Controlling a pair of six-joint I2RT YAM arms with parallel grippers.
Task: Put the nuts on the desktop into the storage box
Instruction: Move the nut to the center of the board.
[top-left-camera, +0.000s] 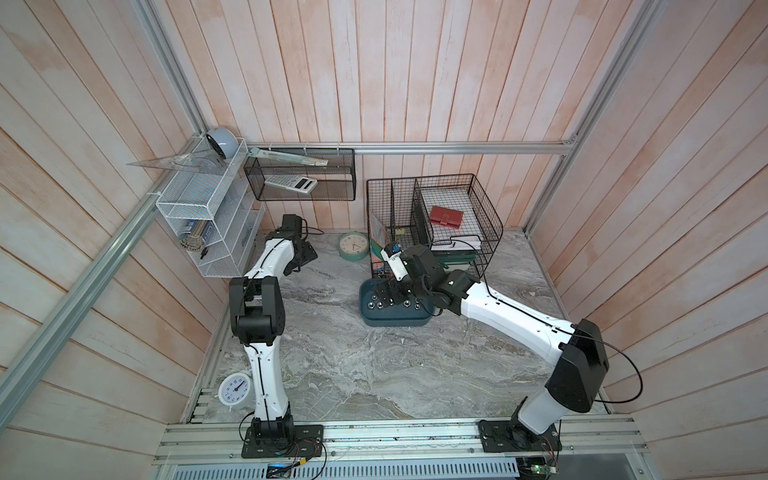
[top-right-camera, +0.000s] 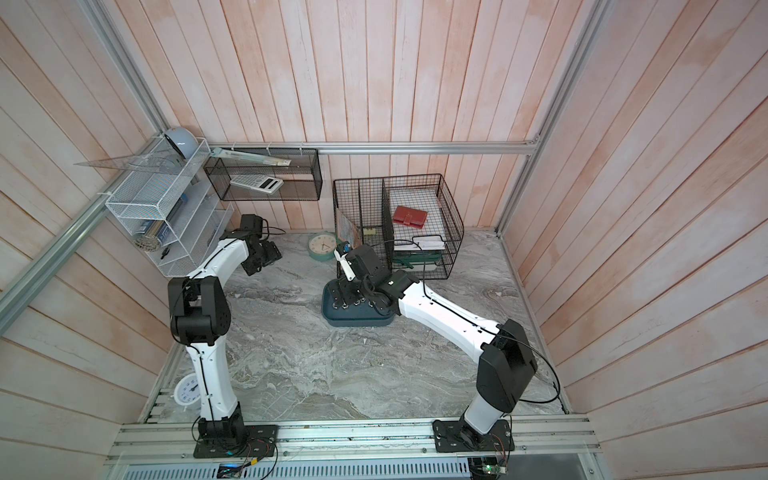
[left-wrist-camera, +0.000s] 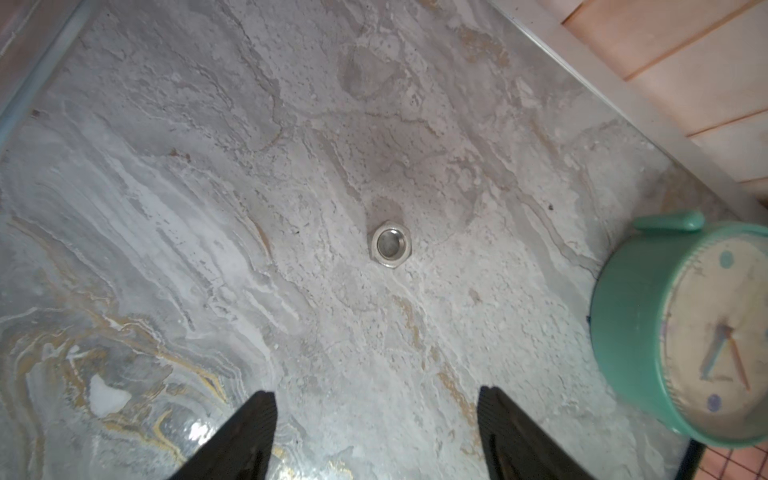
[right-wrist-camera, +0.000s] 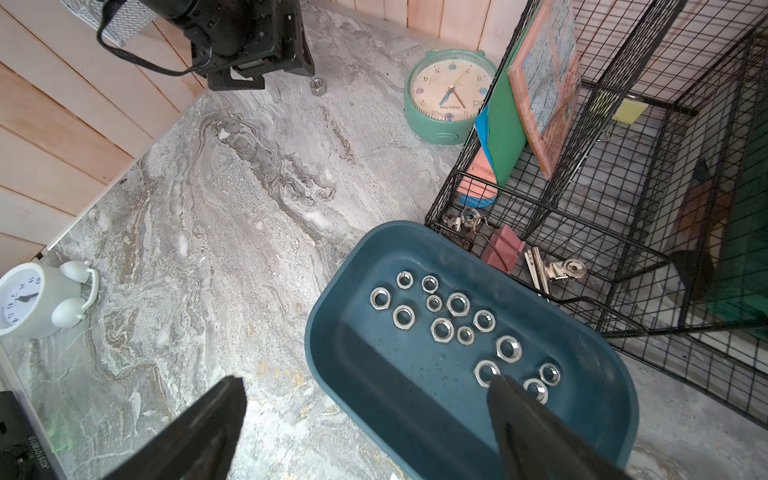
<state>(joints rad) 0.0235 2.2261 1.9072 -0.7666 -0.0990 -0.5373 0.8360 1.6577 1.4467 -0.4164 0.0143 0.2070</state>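
A single silver nut (left-wrist-camera: 390, 245) lies flat on the grey marble desktop (top-left-camera: 353, 365), near the back left. My left gripper (left-wrist-camera: 376, 399) hovers just short of it, jaws apart with nothing between them. The right wrist view shows the same nut (right-wrist-camera: 318, 86) beside that gripper. The dark teal storage box (top-left-camera: 390, 322) sits in front of the wire organiser and holds several nuts (right-wrist-camera: 442, 328). My right gripper (right-wrist-camera: 365, 386) hangs open over the box's near rim (right-wrist-camera: 309, 332), one finger above the tray floor, the other above the desktop.
A round green clock (top-left-camera: 353, 246) stands close to the loose nut, on its right. The black wire organiser (top-left-camera: 436, 224) with binder clips (right-wrist-camera: 503, 249) stands behind the box. A white alarm clock (top-left-camera: 235, 388) sits front left. A white mesh shelf (top-left-camera: 208, 216) hangs on the left wall.
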